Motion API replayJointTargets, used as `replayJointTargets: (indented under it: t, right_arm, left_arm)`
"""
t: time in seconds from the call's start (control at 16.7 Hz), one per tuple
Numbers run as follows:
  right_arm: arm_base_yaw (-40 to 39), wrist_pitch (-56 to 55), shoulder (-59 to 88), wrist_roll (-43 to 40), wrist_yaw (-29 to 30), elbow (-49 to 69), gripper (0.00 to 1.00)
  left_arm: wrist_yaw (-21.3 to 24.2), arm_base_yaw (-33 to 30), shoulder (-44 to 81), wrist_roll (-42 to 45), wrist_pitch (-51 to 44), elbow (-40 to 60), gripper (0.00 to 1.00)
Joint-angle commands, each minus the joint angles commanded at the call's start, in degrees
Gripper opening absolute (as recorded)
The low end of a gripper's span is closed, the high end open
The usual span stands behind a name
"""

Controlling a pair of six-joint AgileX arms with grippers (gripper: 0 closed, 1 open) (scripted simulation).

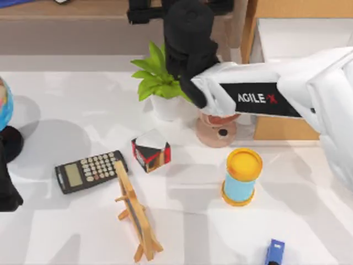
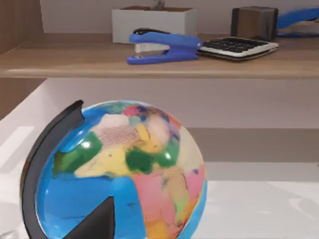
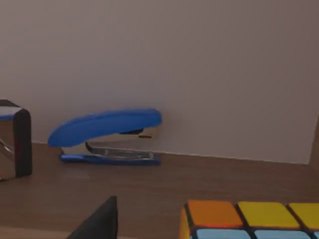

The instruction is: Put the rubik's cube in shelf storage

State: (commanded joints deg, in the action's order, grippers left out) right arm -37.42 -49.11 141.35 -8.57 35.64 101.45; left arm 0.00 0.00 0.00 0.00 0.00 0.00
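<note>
From above, the right arm (image 1: 265, 96) is reaching to the shelf storage (image 1: 83, 11); the right wrist view is showing the rubik's cube (image 3: 249, 219) lying on its board (beside a blue stapler (image 3: 107, 134)). Whether the pincer is holding it, I cannot tell.

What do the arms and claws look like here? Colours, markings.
The right arm has glossy white shell links with a black panel lettered AGILEX in white, the X reddish. Its wrist and right claw are matt black and blocky. The left arm, parked at the table's left edge, shows rounded black parts.
</note>
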Motion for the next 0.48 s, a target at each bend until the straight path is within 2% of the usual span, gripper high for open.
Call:
replayJointTargets:
  t: [0.18,0.48]
  right_arm:
    - [-0.71,-9.26,-4.22,-7.22,-3.34,-9.66,1.00]
    - [-0.90,-28.58,-14.20,-22.35,-9.61,-32.12,1.00]
  left_arm:
    - [0.00,0.00,0.00,0.00,0.00,0.00,1.00]
    - [0.00,0.00,0.00,0.00,0.00,0.00,1.00]
